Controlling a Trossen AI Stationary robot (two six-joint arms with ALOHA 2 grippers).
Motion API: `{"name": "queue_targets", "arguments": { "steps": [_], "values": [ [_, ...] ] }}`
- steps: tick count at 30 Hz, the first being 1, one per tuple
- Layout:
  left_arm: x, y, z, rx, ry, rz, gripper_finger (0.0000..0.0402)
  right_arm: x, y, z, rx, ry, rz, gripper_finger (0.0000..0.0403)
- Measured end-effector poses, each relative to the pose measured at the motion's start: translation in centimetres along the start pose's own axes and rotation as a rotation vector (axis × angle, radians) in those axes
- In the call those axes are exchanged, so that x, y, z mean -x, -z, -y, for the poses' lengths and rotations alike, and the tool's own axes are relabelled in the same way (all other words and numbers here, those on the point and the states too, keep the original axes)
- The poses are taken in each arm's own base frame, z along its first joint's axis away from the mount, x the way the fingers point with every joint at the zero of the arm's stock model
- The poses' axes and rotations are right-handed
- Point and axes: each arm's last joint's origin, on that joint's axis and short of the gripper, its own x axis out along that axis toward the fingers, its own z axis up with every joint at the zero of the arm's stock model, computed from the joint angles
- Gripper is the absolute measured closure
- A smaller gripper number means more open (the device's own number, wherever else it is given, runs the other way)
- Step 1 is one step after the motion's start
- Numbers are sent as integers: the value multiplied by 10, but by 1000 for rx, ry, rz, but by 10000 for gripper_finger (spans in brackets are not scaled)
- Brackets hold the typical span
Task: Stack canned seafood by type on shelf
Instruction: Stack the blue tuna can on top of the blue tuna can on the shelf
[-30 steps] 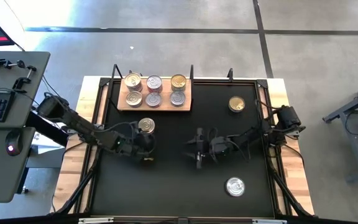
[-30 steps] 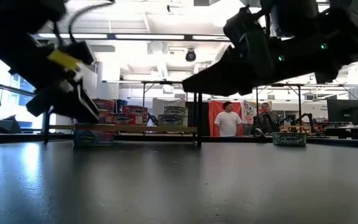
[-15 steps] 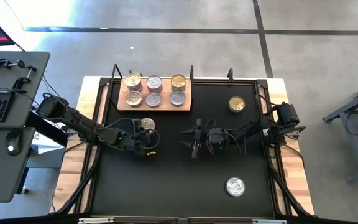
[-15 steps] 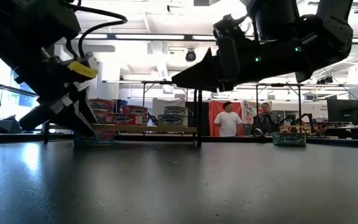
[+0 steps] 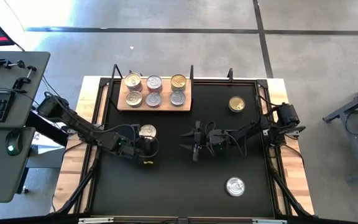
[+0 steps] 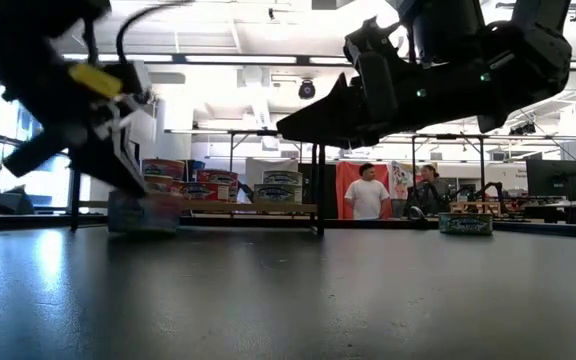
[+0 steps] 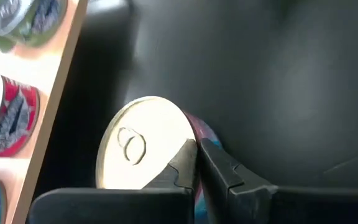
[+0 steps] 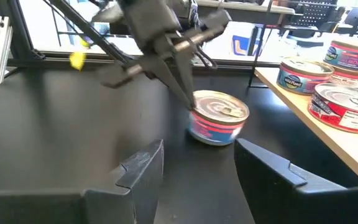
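Two people beyond black table, left end effector pinched together beside can, right end effector apart.

More than six tins on shelf; three loose on table.

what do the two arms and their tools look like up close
Both arms are dark, jointed and slim, with loose black cables looping along them. The left tool has thin tapered black fingers and a small yellow tag nearby. The right tool has broader, flat grey-black fingers with angled tips.
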Motion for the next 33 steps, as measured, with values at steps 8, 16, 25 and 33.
{"name": "queue_targets", "arguments": {
  "steps": [8,16,25,33],
  "values": [
    [23,-27,10,84,32,94,401,0,1,-3,88,-94,0,215],
    [23,-42,11,235,142,176,401,-21,-10,-4,375,-162,-125,178],
    [22,-52,10,346,226,221,401,-44,-43,-7,617,-318,-194,120],
    [19,-54,8,409,270,206,401,-69,-30,-17,757,-315,-205,119]
  ]
}}
